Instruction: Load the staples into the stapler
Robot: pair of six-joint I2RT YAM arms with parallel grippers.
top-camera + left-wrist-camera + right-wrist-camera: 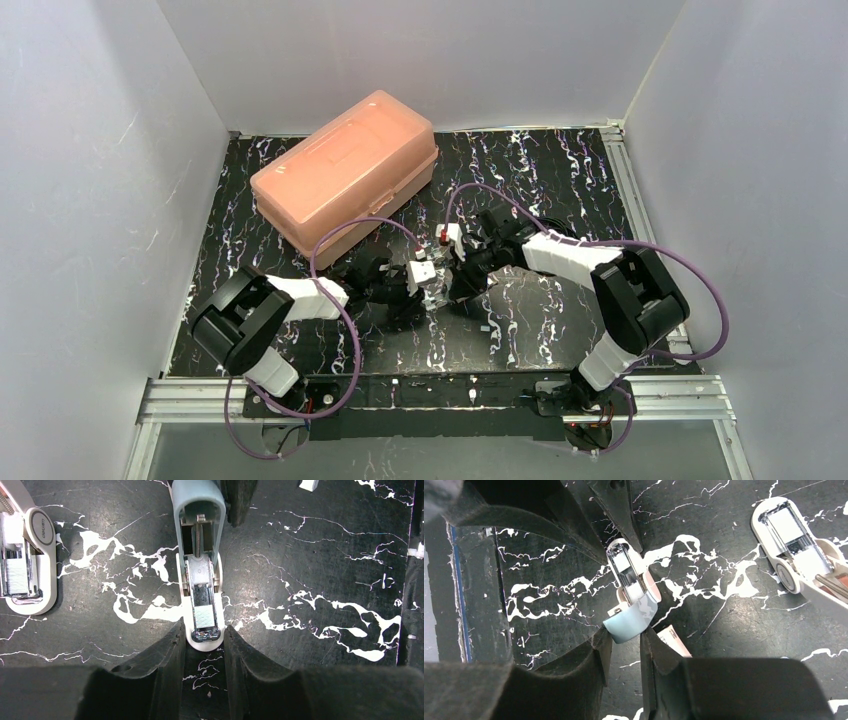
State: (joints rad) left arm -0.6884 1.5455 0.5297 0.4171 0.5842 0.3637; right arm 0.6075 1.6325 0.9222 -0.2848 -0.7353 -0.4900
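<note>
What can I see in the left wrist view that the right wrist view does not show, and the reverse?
Only the left wrist view: the inside of the raised lid of the blue-lidded stapler with its thin metal rod, and the logo on the tan-and-white stapler.
Only the right wrist view: the print on the white object beside that lid.
Both: the two staplers lying open on the black marbled table, the left gripper flanking the blue one's front tip, and the right gripper at its lid.

Reaching inward toward each other, left pincer (203, 631) and right pincer (625, 636) clamp opposite ends of the stapler (202, 595).
</note>
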